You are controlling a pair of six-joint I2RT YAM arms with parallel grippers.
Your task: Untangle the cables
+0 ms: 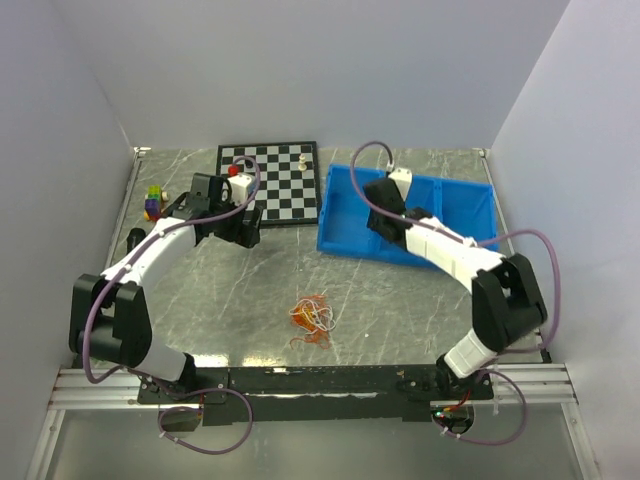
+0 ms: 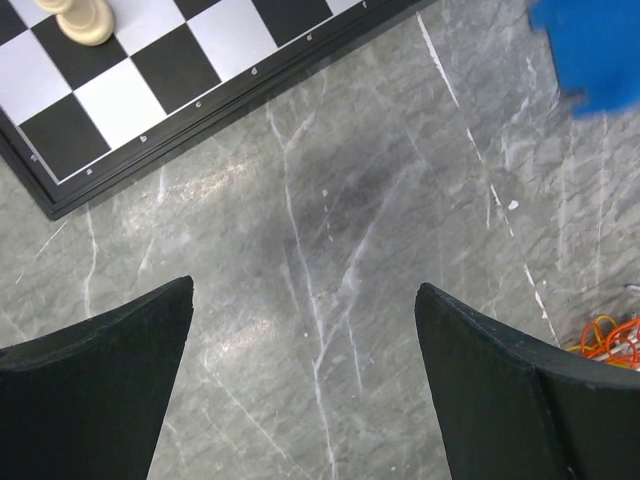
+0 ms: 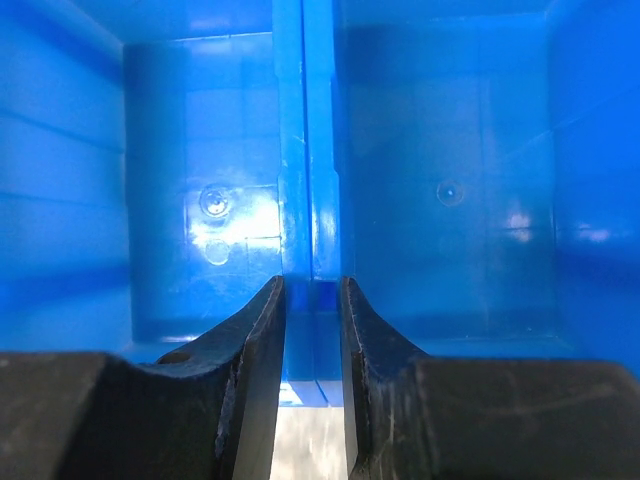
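The cables (image 1: 313, 315) lie in a small tangled heap of orange, red, yellow and white wire on the grey marble table, front centre. A bit of the heap shows at the right edge of the left wrist view (image 2: 610, 340). My left gripper (image 1: 248, 232) hangs wide open and empty over bare table (image 2: 304, 290), by the chessboard's near edge and well behind-left of the cables. My right gripper (image 1: 378, 205) is over the blue bin, far from the cables. Its jaws (image 3: 312, 290) stand a narrow gap apart with the bin's left divider between them.
A chessboard (image 1: 270, 185) lies at the back with a white pawn (image 1: 303, 160) (image 2: 85, 20) and a red piece (image 1: 233, 170). A blue three-compartment bin (image 1: 460, 215) (image 3: 450, 150) sits back right. Coloured blocks (image 1: 153, 203) sit at the far left. White walls enclose the table.
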